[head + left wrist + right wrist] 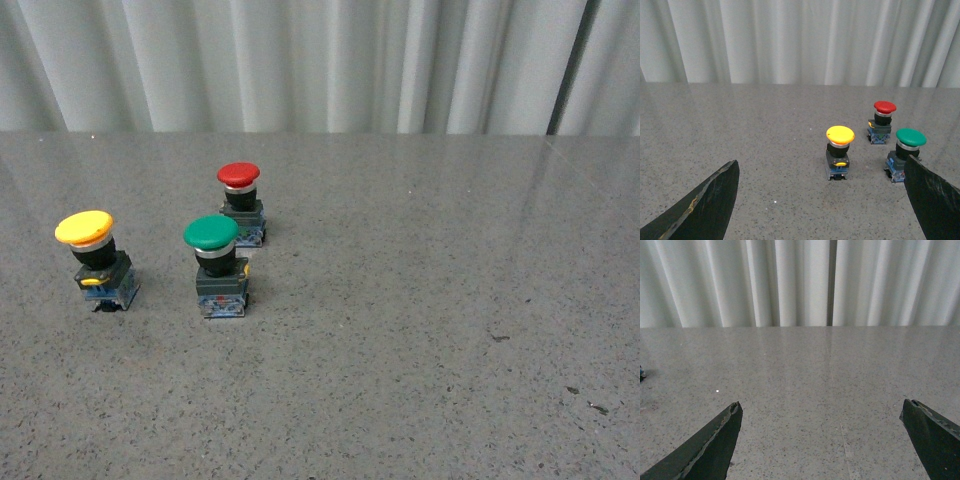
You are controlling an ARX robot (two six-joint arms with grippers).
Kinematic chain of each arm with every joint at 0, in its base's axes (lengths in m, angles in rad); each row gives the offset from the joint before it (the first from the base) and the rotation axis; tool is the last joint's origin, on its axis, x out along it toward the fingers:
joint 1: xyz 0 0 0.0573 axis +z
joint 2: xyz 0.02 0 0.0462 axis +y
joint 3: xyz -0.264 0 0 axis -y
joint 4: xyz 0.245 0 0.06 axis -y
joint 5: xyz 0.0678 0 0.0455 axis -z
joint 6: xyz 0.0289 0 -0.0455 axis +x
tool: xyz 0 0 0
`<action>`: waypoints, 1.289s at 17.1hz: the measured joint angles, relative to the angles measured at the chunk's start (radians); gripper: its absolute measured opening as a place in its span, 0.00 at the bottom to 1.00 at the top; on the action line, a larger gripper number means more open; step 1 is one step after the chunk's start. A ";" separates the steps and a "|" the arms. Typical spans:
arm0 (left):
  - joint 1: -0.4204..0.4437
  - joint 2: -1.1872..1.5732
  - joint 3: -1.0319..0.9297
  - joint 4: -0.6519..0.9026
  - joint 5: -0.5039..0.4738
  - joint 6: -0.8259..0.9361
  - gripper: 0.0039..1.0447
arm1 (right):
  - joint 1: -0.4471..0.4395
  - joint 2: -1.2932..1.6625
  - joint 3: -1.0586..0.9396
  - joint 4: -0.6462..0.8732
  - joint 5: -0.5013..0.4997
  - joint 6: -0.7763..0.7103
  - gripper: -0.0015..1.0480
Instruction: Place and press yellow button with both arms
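The yellow button (97,259) stands upright at the left of the grey table, its round yellow cap over a black body and blue base. Neither arm shows in the front view. In the left wrist view the yellow button (839,151) sits ahead of my open left gripper (822,167), well beyond its black fingertips (715,197). My right gripper (821,407) is open over bare tabletop, and no button lies between its fingers (717,440).
A green-capped button (217,264) stands just right of the yellow one, and a red-capped button (241,203) behind it. Both also show in the left wrist view, green-capped button (906,152) and red-capped button (882,121). A pale curtain (320,60) closes the table's far edge.
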 joint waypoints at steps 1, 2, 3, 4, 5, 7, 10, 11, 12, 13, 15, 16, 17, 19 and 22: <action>0.000 0.000 0.000 0.000 0.000 0.000 0.94 | 0.000 0.000 0.000 0.000 0.000 0.000 0.94; 0.000 0.000 0.000 0.000 0.000 0.000 0.94 | 0.000 0.000 0.000 0.000 0.000 0.000 0.94; 0.000 0.000 0.000 0.000 0.000 0.000 0.94 | 0.000 0.000 0.000 0.000 0.000 0.000 0.94; 0.000 0.000 0.000 0.000 0.000 0.000 0.94 | 0.000 0.000 0.000 0.000 0.000 0.000 0.94; 0.000 0.000 0.000 0.000 0.000 0.000 0.94 | 0.000 0.000 0.000 0.000 0.000 0.000 0.94; 0.000 0.000 0.000 0.000 0.000 0.000 0.94 | 0.000 0.000 0.000 0.000 0.000 0.000 0.94; 0.000 0.000 0.000 0.000 0.000 0.000 0.94 | 0.000 0.000 0.000 0.000 0.000 0.000 0.94; 0.000 0.000 0.000 0.000 0.000 0.000 0.94 | 0.000 0.000 0.000 0.000 0.000 0.000 0.94; 0.000 0.000 0.000 0.000 0.000 0.000 0.94 | 0.000 0.000 0.000 0.000 0.000 0.000 0.94; 0.000 0.000 0.000 0.000 0.000 0.000 0.94 | 0.000 0.000 0.000 0.000 0.000 0.000 0.94; 0.000 0.000 0.000 0.000 0.000 0.000 0.94 | 0.000 0.000 0.000 0.000 0.000 0.000 0.94; 0.000 0.000 0.000 0.000 0.000 0.000 0.94 | 0.000 0.000 0.000 0.000 0.000 0.000 0.94; 0.000 0.000 0.000 0.000 0.000 0.000 0.94 | 0.000 0.000 0.000 0.000 0.000 0.000 0.94; 0.000 0.000 0.000 0.000 0.000 0.000 0.94 | 0.000 0.000 0.000 0.000 0.000 0.000 0.94; -0.138 0.272 0.097 0.004 -0.373 -0.041 0.94 | 0.000 0.000 0.000 0.000 0.000 0.000 0.94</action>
